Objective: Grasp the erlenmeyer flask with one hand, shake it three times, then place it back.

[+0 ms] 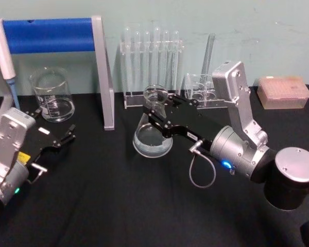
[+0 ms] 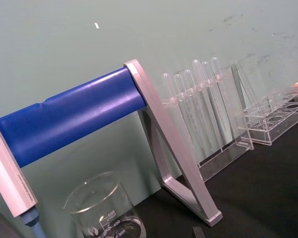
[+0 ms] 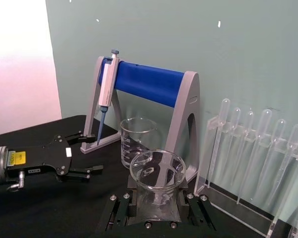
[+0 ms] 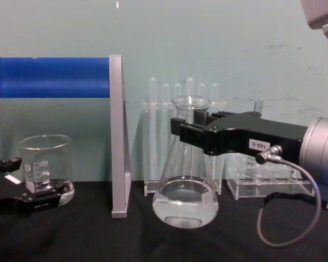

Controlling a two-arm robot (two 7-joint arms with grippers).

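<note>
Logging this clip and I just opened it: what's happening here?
The right hand is closed around the neck of the erlenmeyer flask, which holds some clear liquid and stands upright in front of the rack of clear tubes. Whether its base is on the black table or just off it is unclear. The left hand sits open and idle near the beaker.

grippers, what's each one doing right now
Left gripper: open, holding nothing.
Right gripper: jaws closed on the erlenmeyer flask, at its neck.

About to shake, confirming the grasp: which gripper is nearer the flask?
Right. The right gripper clasps the flask at its neck; the left gripper sits far off to the left, by the beaker.
</note>
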